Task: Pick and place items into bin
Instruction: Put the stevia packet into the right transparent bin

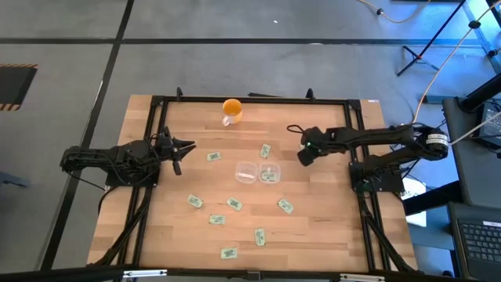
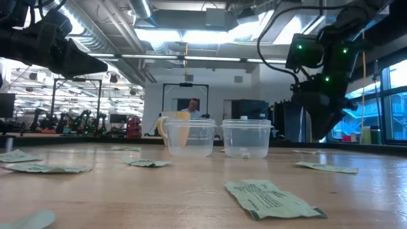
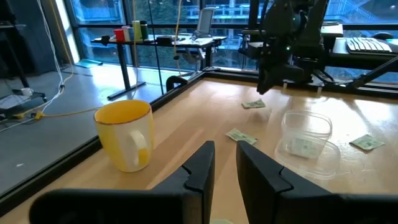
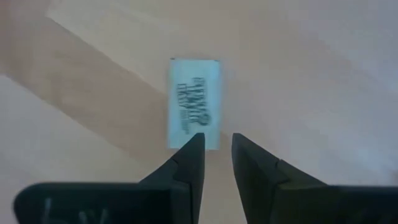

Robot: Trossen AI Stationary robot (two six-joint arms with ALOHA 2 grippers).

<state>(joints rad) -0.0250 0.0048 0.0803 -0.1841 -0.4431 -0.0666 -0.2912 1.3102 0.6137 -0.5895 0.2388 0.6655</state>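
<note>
Above a green packet [image 4: 194, 102] on the tabletop [image 1: 313, 235], the right tool [image 4: 216, 155] hovers, fingers slightly spread, holding nothing; the left tool [image 3: 225, 168] waits, narrowly parted.

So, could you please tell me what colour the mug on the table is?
The mug is yellow-orange, shown best in the left wrist view.

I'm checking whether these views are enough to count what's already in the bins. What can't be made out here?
- High view: contents of the two clear bins are too small to count.
- Low view: the left bin hides most of the orange cup.
- Right wrist view: packet print is blurred; the fingers cover its near edge.
</note>
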